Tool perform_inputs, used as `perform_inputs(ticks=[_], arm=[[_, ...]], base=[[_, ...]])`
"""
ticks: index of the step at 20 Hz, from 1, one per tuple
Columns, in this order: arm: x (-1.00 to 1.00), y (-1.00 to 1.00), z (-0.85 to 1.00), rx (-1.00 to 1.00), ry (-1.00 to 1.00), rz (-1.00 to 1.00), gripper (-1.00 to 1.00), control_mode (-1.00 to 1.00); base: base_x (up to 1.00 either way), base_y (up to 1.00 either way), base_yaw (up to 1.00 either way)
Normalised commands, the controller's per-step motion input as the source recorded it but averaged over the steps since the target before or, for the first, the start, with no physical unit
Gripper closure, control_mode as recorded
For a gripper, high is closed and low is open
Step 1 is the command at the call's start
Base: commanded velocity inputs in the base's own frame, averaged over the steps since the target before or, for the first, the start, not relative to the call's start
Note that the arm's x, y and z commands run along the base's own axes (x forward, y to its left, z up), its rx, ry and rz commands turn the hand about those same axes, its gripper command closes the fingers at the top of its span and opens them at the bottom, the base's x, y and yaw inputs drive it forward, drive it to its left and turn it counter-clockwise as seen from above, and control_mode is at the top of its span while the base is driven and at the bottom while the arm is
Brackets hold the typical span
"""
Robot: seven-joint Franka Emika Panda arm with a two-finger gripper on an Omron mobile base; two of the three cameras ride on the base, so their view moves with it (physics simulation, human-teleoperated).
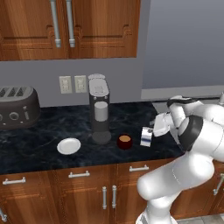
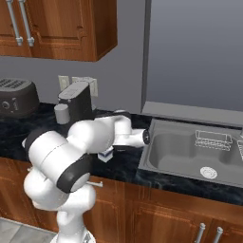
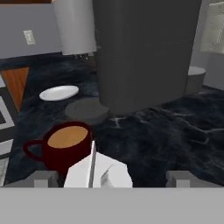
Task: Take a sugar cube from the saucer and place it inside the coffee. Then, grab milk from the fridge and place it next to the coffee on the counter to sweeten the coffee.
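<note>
The arm [image 1: 192, 166] is glossy white all over, built of fat rounded segments like stacked cylinders with domed ends. Black bands ring the joints, the widest wrapping the big elbow. The links slim down toward the wrist, where a dark collar sits before a boxy white hand. The gripper [image 1: 154, 130] ends in two small grey square fingertips [image 3: 43, 178], seen in the hand view.

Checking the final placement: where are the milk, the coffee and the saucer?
milk [image 1: 146, 137]: left base view, carton's front face.
coffee [image 1: 124, 140]: left base view, tan liquid surface.
saucer [image 1: 68, 146]: left base view, plate's bare middle.
</note>
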Motion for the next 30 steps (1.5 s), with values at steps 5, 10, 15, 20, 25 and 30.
perform_inputs(ticks=[5,10,15,20,25,30], arm=[[-0.2,-0.01,0.81,-0.02,-0.36,0.0,-1.0,-1.0],[-0.55,0.25,0.98,-0.2,-0.7,0.01,-1.0,-1.0],[-0.76,0.58,0.89,-0.34,-0.79,0.03,-1.0,-1.0],[-0.86,0.86,0.73,-0.51,-0.8,0.1,-1.0,-1.0],[-0.64,1.0,0.73,-0.65,-0.72,0.19,-1.0,-1.0],[-0.2,0.18,0.14,-0.12,-0.17,0.04,-1.0,-1.0]], base=[[0.0,0.0,0.0],[0.0,0.0,0.0],[0.0,0.0,0.0],[0.0,0.0,0.0],[0.0,0.0,0.0],[0.0,0.0,0.0]])
